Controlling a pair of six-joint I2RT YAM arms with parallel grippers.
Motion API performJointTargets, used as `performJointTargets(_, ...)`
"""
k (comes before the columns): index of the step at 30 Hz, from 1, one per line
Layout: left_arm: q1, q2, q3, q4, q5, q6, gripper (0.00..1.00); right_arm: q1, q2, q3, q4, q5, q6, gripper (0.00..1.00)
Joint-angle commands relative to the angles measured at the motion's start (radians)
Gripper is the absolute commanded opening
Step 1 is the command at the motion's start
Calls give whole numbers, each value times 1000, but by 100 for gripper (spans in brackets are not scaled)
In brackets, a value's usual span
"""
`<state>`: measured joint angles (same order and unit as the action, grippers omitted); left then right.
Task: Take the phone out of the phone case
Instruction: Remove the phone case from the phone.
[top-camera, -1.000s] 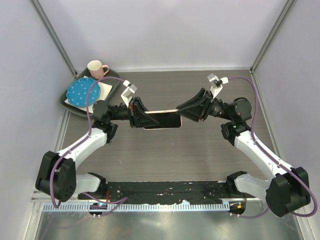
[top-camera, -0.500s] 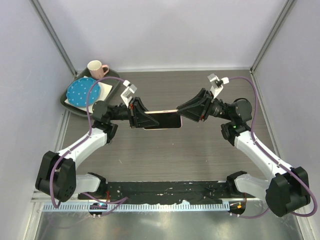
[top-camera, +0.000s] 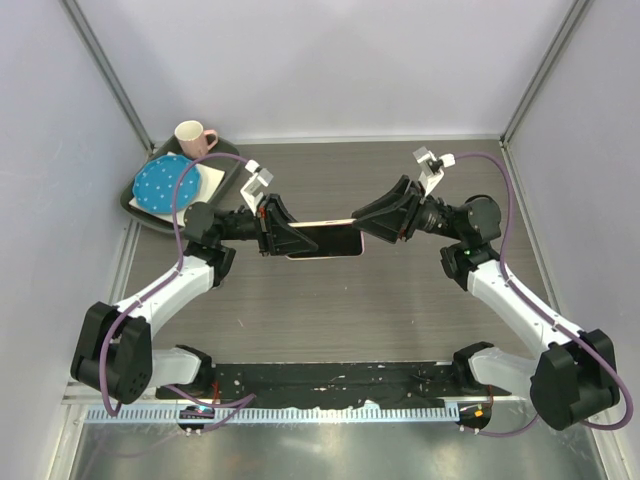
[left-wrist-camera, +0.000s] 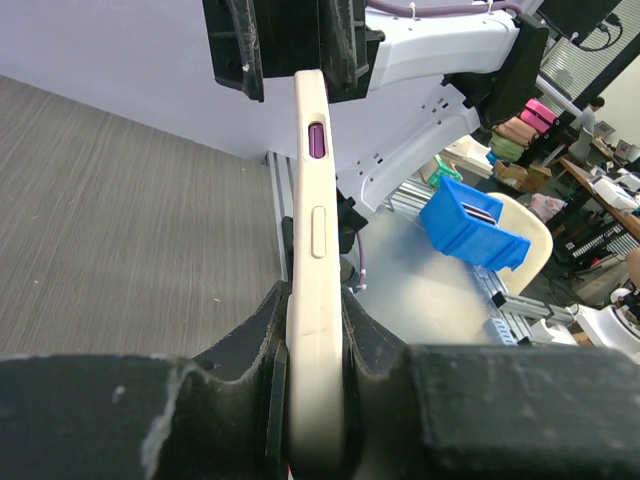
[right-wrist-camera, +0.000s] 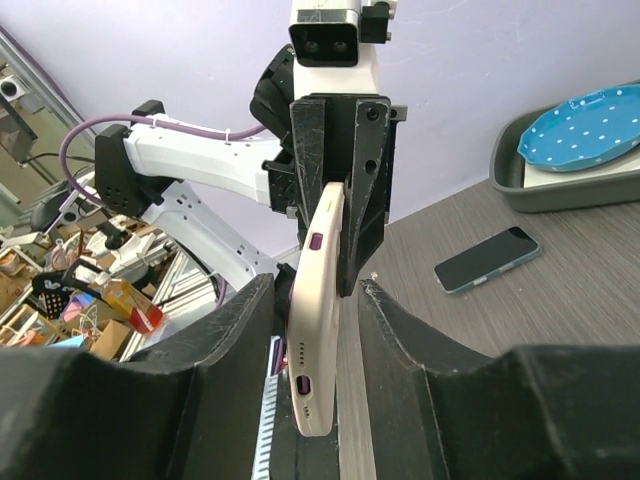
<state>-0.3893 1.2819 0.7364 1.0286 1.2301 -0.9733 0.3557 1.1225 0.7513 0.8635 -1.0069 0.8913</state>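
Clamping down on one end of the phone case (left-wrist-camera: 312, 230), the left gripper (left-wrist-camera: 313, 295) has both black fingers pressed flat against the case's two faces. This shows at the bottom of the left wrist view. The case is cream-coloured and held on edge in the air, well above the table (top-camera: 400, 310). From above it shows as a thin pale line with a dark, pale-rimmed face below it at the centre of the frame, running left to right between the two arms. A purple slot and a long cream button sit on its narrow side, and the right wrist view shows a purple port and a row of small holes on its lower end.

At the other end, the right gripper (right-wrist-camera: 318, 288) stands with its jaws apart, one finger on each side of the case. A gap shows beside the finger to the right of the case, so the case is straddled rather than squeezed. Whether the other finger touches it I cannot tell.

A dark phone (right-wrist-camera: 488, 260) lies flat on the table, clear of both grippers and apart from the case. It sits right of centre in the right wrist view. With the case's face seen from above, I can tell that another phone is inside it.

In the upper left of the overhead frame a dark tray (top-camera: 140, 205) holds a blue dotted plate (top-camera: 165, 185). A pink mug (top-camera: 192, 137) sits at the tray's far end.
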Motion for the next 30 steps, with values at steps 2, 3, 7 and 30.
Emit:
performJointTargets(2,4,-23,38,82,-27,-8,0,0,8,16,138,14,75,47)
performJointTargets(3,6,-24,38,80,-27,-8,0,0,10,17,138,16,78,48)
performJointTargets(7,4,-24,38,80,-27,-7,0,0,13,16,128,21,49,49)
performJointTargets(30,6,-21,43,80,-17,7,0,9,23,8,215,-9,158,35)
